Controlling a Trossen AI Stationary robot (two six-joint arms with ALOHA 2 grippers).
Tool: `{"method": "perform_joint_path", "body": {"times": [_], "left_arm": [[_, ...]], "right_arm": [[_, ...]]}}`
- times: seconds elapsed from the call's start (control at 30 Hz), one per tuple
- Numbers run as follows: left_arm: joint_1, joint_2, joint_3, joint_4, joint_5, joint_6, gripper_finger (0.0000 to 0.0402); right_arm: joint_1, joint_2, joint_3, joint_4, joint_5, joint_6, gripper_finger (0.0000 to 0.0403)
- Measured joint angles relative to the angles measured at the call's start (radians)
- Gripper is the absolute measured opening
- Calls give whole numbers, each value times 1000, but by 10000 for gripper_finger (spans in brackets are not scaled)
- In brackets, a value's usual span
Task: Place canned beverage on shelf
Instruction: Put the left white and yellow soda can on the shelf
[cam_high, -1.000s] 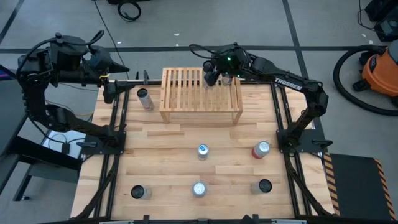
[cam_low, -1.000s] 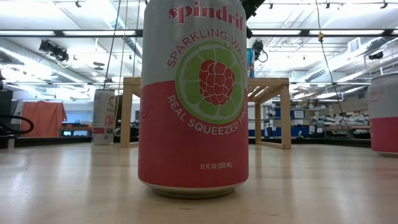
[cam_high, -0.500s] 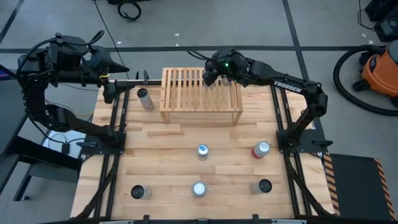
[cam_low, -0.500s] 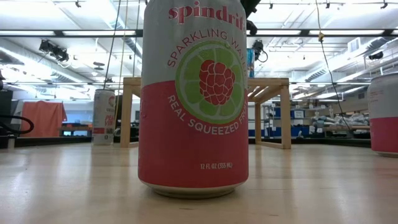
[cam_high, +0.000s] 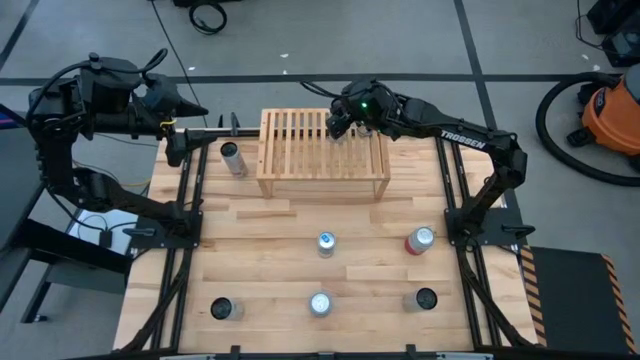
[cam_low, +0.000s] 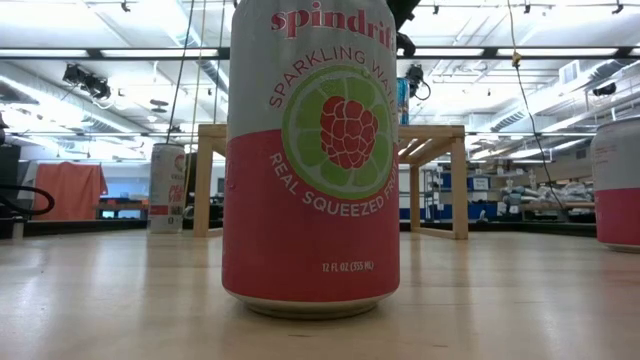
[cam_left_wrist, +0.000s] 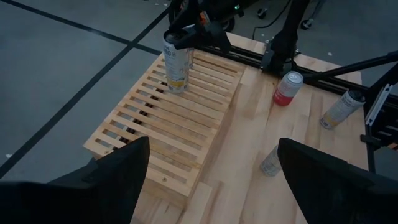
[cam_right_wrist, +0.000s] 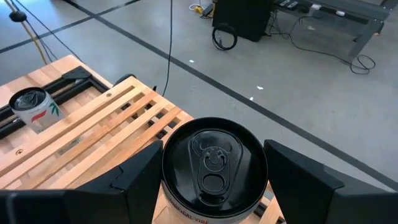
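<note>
The shelf (cam_high: 322, 150), a pale wooden slatted rack, stands at the table's far middle. It also shows in the left wrist view (cam_left_wrist: 180, 124). A pale can with a black top (cam_right_wrist: 214, 165) stands upright on the slats at the shelf's far right part (cam_left_wrist: 177, 65). My right gripper (cam_high: 340, 122) is over it, shut on it. My left gripper (cam_left_wrist: 211, 180) is open and empty, held off the table's far left corner and looking across the shelf. My right gripper pinches the can between its two fingers (cam_right_wrist: 140, 180), on opposite sides of the can's wall just below the top rim (cam_right_wrist: 171, 199). The fingers come in at a slant from the side. The can stands upright with its base on the shelf's slats (cam_left_wrist: 176, 87).
One can (cam_high: 232, 158) stands on the table left of the shelf. Several more cans stand on the near half, among them a red one (cam_high: 420, 240) and a Spindrift can (cam_low: 310, 160) close to the low camera. Rails run along the table's left and right edges.
My right gripper has shifted slightly toward the table's left edge over the shelf with the can, then kept still. The can stays upright.
</note>
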Motion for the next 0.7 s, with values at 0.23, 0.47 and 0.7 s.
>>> {"method": "perform_joint_path", "body": {"times": [0.23,0.47,0.7], "left_arm": [[0,0,0,0,0,-3,357],[0,0,0,0,0,-3,357],[0,0,0,0,0,-4,357]], "right_arm": [[-3,-1,-12,28,-10,-26,271],[-3,-1,-12,32,-23,-23,272],[-3,-1,-13,33,-26,-23,273]]}}
